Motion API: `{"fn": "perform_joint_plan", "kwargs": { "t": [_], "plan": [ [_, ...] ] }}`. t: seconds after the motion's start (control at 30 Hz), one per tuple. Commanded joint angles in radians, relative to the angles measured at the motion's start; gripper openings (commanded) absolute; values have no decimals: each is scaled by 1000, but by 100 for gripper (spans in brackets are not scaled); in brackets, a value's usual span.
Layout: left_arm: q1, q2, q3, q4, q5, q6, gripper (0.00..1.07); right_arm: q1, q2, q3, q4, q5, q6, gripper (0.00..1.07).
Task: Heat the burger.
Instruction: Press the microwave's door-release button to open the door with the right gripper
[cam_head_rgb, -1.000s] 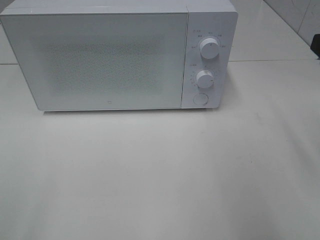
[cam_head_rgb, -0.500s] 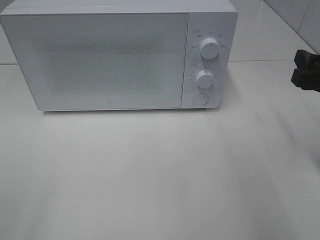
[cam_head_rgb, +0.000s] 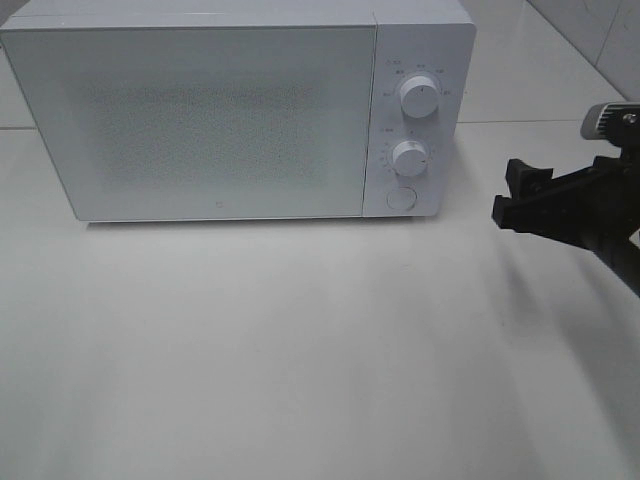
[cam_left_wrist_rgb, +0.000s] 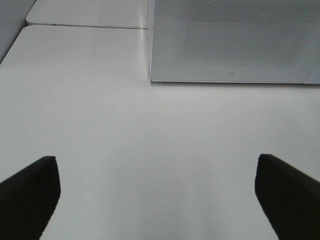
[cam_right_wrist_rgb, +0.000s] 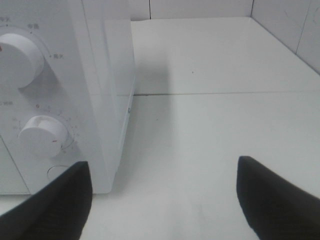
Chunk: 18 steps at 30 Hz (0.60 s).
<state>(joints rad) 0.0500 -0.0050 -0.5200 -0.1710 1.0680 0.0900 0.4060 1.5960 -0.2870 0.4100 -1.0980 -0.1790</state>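
The burger is out of view in every frame. A white microwave (cam_head_rgb: 220, 110) stands at the back of the table with its door shut; the frosted door hides its inside. My right gripper (cam_head_rgb: 508, 192) reaches in from the right edge, open and empty, a short way right of the microwave's control panel. The right wrist view shows its fingers apart (cam_right_wrist_rgb: 165, 200), level with the panel's corner. My left gripper (cam_left_wrist_rgb: 157, 195) is open and empty above bare table, in front of the microwave's (cam_left_wrist_rgb: 235, 40) left corner. It does not show in the exterior high view.
The control panel carries an upper knob (cam_head_rgb: 419, 97), a lower knob (cam_head_rgb: 409, 158) and a round button (cam_head_rgb: 400, 198). White table (cam_head_rgb: 300, 350) stretches in front of the microwave. A tiled wall (cam_head_rgb: 600, 30) rises at the far right.
My right arm has come in from the right edge toward the microwave's control panel; a second ago it barely showed. The microwave has not moved.
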Motion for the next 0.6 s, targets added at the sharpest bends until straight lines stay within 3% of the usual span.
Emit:
{"fn": "perform_joint_plan", "kwargs": {
  "t": [0.03, 0.43, 0.57, 0.6],
  "plan": [
    [3, -13, 2, -9, 2, -4, 98, 89, 35, -13, 96, -37, -14, 76],
    [3, -13, 2, -9, 2, -4, 98, 237, 71, -77, 229, -22, -15, 71],
    [3, -12, 2, -9, 2, -4, 98, 241, 71, -100, 241, 39, 32, 57],
    [3, -12, 2, -9, 2, -4, 98, 241, 71, -105, 255, 59, 102, 48]
  ]
}}
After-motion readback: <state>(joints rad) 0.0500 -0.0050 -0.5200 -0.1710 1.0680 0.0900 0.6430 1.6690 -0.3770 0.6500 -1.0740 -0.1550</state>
